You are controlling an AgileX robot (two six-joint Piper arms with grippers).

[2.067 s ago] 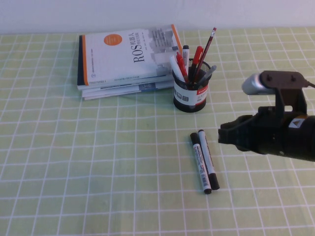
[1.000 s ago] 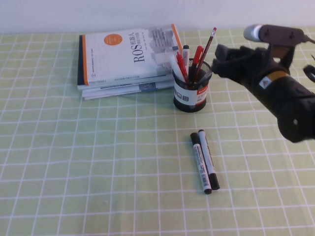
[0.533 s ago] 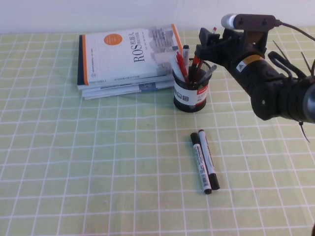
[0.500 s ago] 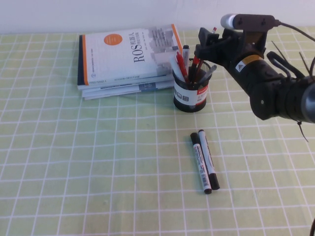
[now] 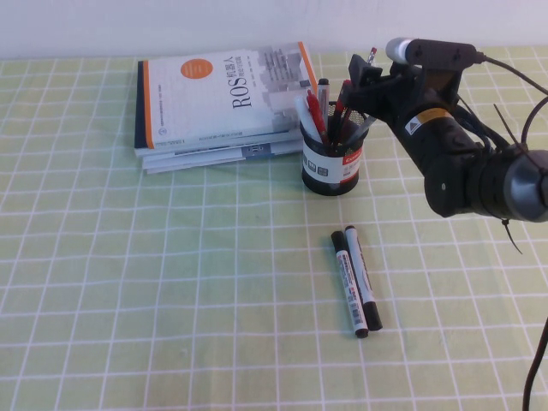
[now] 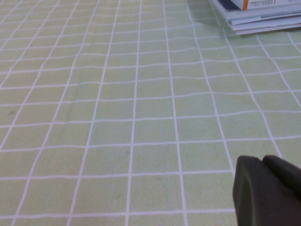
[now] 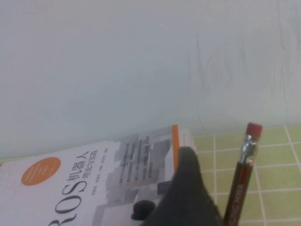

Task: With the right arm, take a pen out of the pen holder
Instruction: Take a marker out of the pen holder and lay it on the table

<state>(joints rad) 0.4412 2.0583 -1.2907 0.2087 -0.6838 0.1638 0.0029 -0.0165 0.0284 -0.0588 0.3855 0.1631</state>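
Green-and-white checked cloth covers the surface point(image 5: 171, 282), soft enough to show faint ripples. At the upper left of the high view lies a stack of books point(image 5: 223, 94), flat and glossy, with an orange band on the white top cover.

Our right arm point(image 5: 462, 163) reaches in from the upper right, black and rounded. Its right hand point(image 5: 364, 73) hangs over the right rim of the pen holder point(image 5: 331, 171). We cannot tell whether that hand is spread or pressed together, but nothing looks pinched in it. The left hand point(image 6: 263, 188) shows only as a dark lump over bare cloth in its own wrist view. Its state we cannot tell, and we judge it well apart from the holder.

The holder is a black mesh cup with a pale label, standing upright just beside the books at upper centre. Two black markers point(image 5: 358, 282) lie side by side on the cloth at lower centre, smooth plastic with white labels.

Inside the cup stand red pens point(image 5: 315, 111) and a slim pencil point(image 7: 241, 179) with a metal ferrule and a red eraser. Their long axes lean upward, and the pencil's top sits just beside the right hand. We judge the grasp turns on closing across that shaft and lifting along its lean.
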